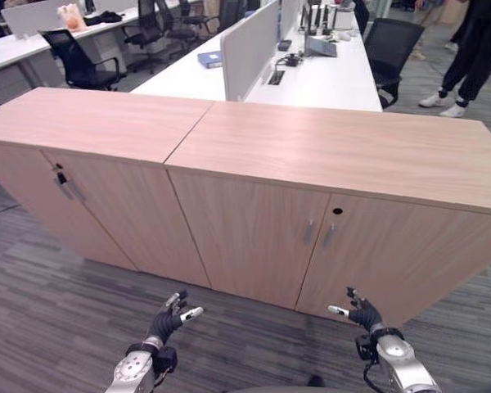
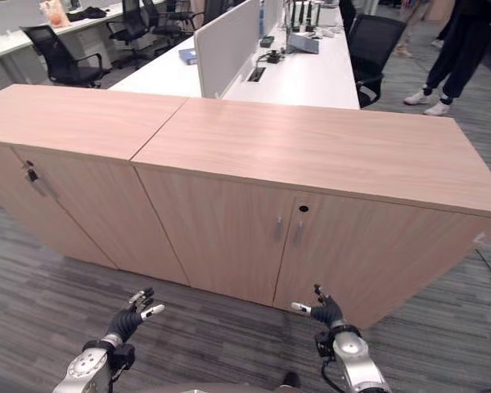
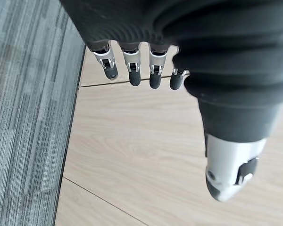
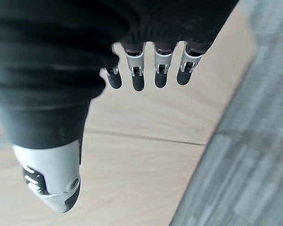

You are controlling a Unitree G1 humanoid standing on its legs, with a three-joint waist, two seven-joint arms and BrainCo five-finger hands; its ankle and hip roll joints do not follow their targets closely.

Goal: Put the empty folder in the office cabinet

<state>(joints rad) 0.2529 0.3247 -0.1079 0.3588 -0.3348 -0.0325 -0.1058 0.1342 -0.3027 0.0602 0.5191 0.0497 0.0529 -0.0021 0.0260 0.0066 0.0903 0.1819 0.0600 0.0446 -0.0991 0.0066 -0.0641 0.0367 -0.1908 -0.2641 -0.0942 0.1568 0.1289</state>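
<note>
Light brown wood office cabinet, straight ahead of both hands, just past the fingertips and not touched. Low and wide, with a flat bare top. Two doors, both shut. Two thin silver handles side by side in the middle, higher than the hands. One small dark keyhole above the right hand.

Left hand low down, pointing at the left door, fingers straight and a bit spread, thumb out to the side, holding nothing. Right hand low down too, pointing at the right door, fingers straight in a row, thumb apart, holding nothing.

Second cabinet of the same wood, joined on past the left hand, doors shut, something small and dark at its handle.

Grey striped carpet under both hands.

Right behind the cabinets, long white desk with a pale divider and black chairs. Person's dark legs and white shoes far off on the right hand's side.
</note>
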